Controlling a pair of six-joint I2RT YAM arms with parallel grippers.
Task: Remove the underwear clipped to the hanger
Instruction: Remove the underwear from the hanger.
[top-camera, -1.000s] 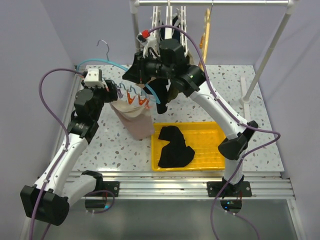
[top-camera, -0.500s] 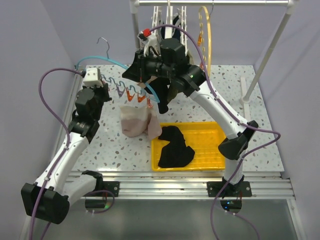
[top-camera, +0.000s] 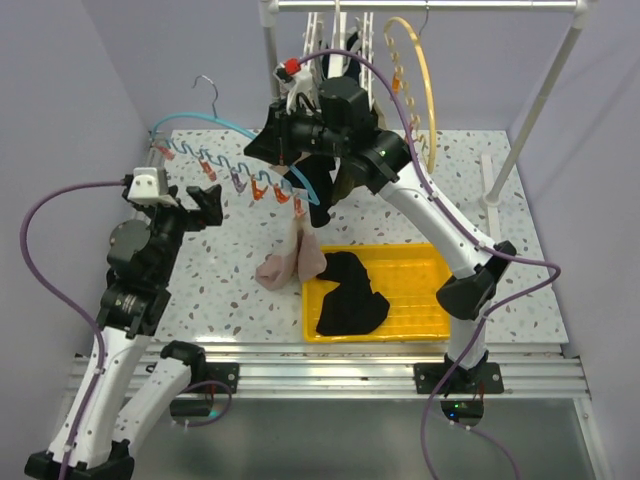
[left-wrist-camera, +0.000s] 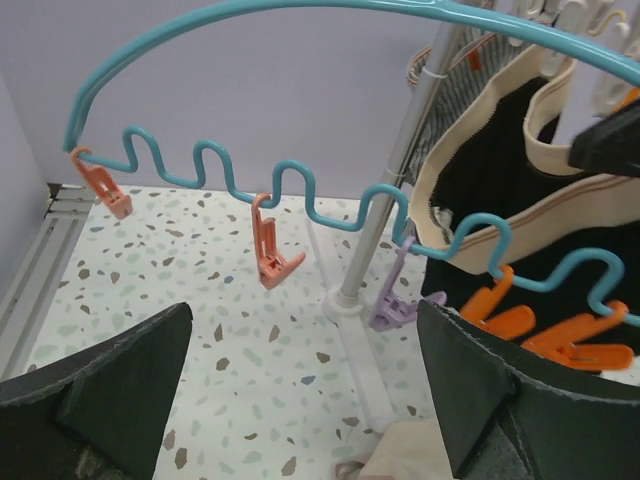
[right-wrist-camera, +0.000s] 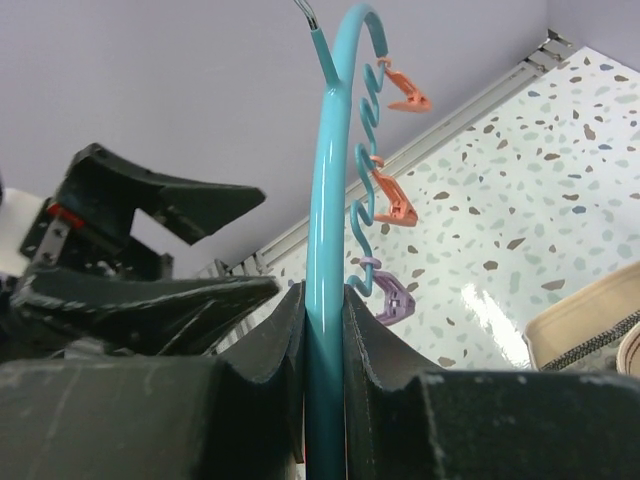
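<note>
Right gripper (right-wrist-camera: 325, 300) clamps teal hanger (right-wrist-camera: 327, 170); dark underwear (left-wrist-camera: 480, 185) edge-cropped, perhaps clipped.

Left arm (top-camera: 128, 300) stands bent at the elbow over the table's left side, its left gripper (left-wrist-camera: 305, 318) spread wide and holding nothing. Right arm (top-camera: 440, 225) reaches high and leftward, its right gripper (right-wrist-camera: 325, 300) pinched on the hanger (right-wrist-camera: 328, 170)

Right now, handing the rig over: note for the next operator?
Left gripper: open, empty, clear of the teal hanger.
Right gripper: shut on the hanger's top bar.
Done: black underwear lies in the yellow tray.
Partly done: pink-beige underwear dangles, apparently from one clip, lower end bunched on the table beside the tray.
Left: free it.
</note>
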